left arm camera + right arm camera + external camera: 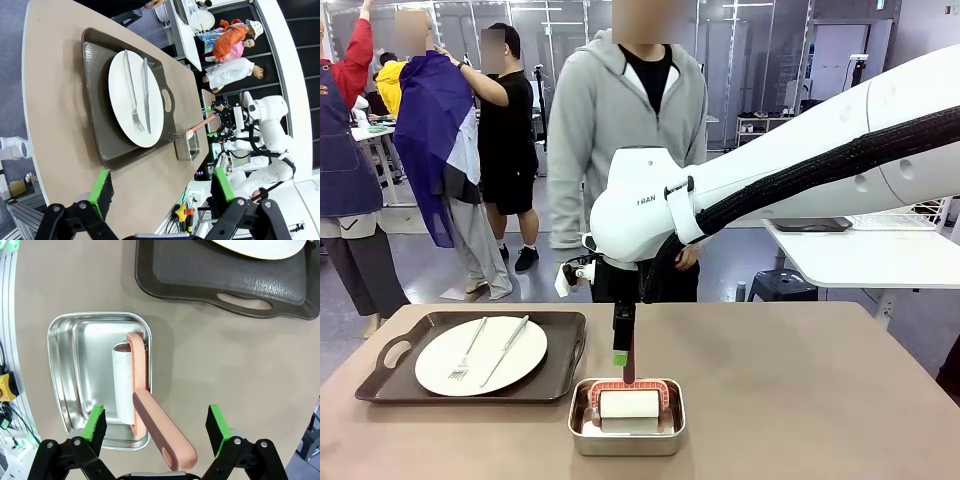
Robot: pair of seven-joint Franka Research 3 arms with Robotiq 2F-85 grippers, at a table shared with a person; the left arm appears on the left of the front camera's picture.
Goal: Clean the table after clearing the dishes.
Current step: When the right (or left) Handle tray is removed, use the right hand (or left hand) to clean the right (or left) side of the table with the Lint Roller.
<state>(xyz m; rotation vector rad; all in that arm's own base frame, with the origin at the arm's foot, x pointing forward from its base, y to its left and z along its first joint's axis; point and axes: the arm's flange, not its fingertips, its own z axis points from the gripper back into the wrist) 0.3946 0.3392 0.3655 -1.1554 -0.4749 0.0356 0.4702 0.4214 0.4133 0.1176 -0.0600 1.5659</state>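
Steel pan [75, 365], shiny with rounded corners, holds a white paper lint roller [122, 385] with a salmon plastic handle [160, 432]. The right gripper [155, 422] hovers over the handle, jaws wide and gripping nothing. Likewise the left gripper [161, 186] gapes empty. On the matte taupe table [800, 400], a round white plate [480, 355] bearing a fork [468, 358] and a knife [505, 350] sits in a dark textured tray [560, 375].

White rounded right arm [770, 170] gleaming, black braided cable sleeve [820, 165] trailing toward three o'clock, green pads [95, 422] capping black right gripper [156, 424]
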